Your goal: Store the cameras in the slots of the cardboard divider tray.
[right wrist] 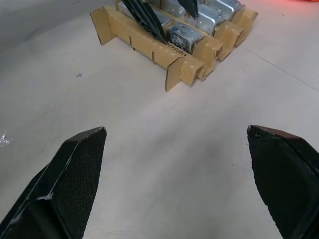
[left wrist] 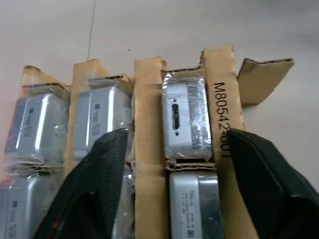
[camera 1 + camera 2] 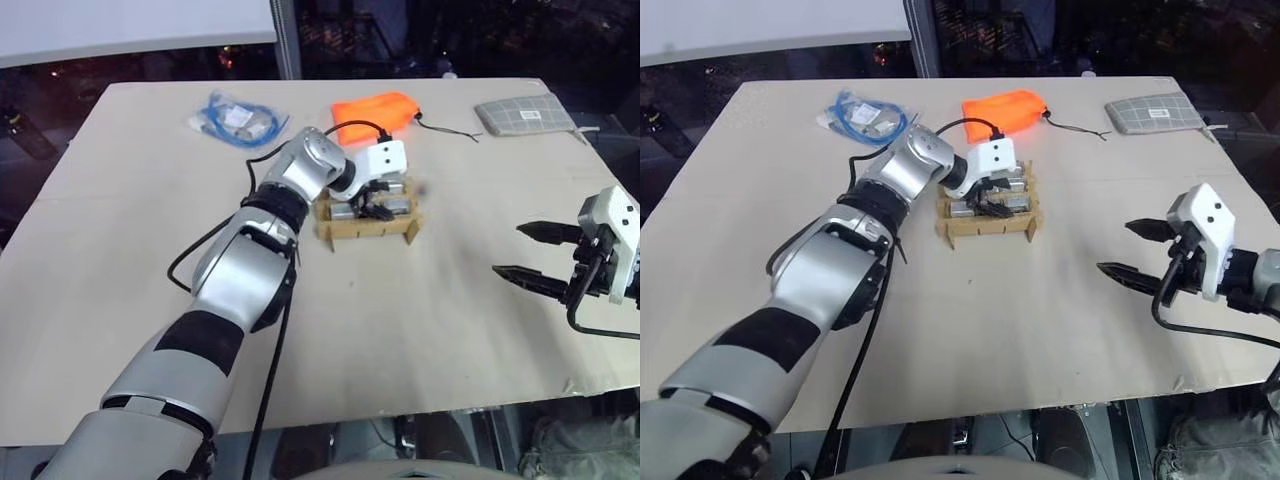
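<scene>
1. Grippers first: we are seeing the left gripper [image 2: 172, 164] hanging over the cardboard divider tray [image 3: 367, 228], its two black fingers [image 2: 97, 184] standing apart and straddling one cardboard strip and one slot, with nothing gripped between them.
2. We are seeing one of the cameras [image 2: 184, 115] sitting in that slot between the fingers, wrapped in clear film, its port face turned up.
3. We are finding more cameras lying in the neighbouring slots; the wrist view is showing five or so of them, and how many the tray is holding in all we cannot tell.
4. We are seeing the right gripper [image 3: 1132, 250] hovering above the bench [image 3: 420, 330] near its right edge, jaws spread wide and empty, pointing toward the tray and well apart from it.
5. We are placing the tray on the bench around the middle, somewhat nearer the far edge.
6. We are noticing an orange fabric bag [image 3: 373, 112] lying just beyond the tray toward the far edge.
7. We are noting a grey checked pouch [image 3: 524, 114] resting by the far right corner.
8. We are noting a bagged blue cable [image 3: 236, 120] lying toward the far left.
</scene>
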